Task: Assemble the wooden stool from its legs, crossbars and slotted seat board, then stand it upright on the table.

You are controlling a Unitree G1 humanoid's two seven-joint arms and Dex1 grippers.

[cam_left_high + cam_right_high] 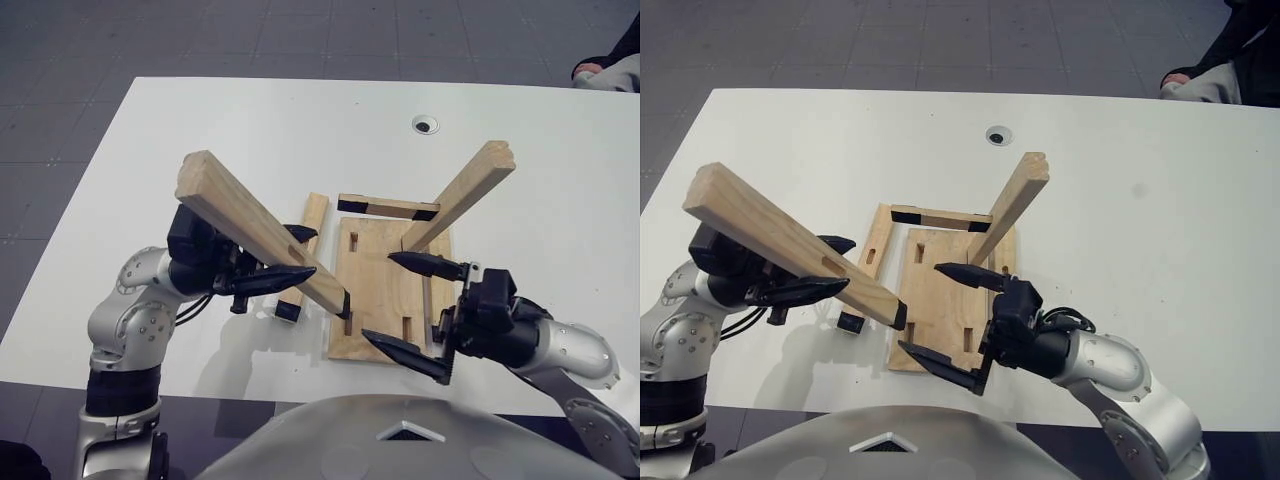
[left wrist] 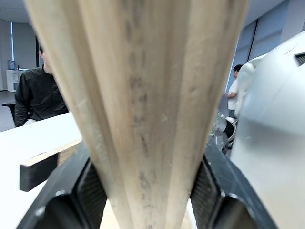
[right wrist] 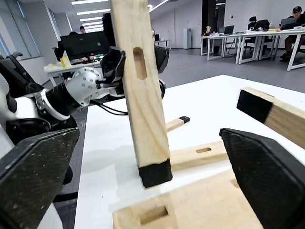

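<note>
White counter [image 1: 200, 150], round cable hole [image 1: 425, 124] near far edge. Seat board [image 1: 385, 290] lies flat near the front edge, slots facing up. One leg [image 1: 312, 222] lies flat just left of the board, black-capped end toward the front. Crossbar [image 1: 385, 207] with black ends lies along the board's far edge.

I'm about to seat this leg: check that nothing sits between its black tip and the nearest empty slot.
Nothing visible does. The black tip of the leg sits right by the open slot in the seat board. The right gripper has its open fingers flanking that spot, not crossing it; the crossbars lie off the board.
</note>
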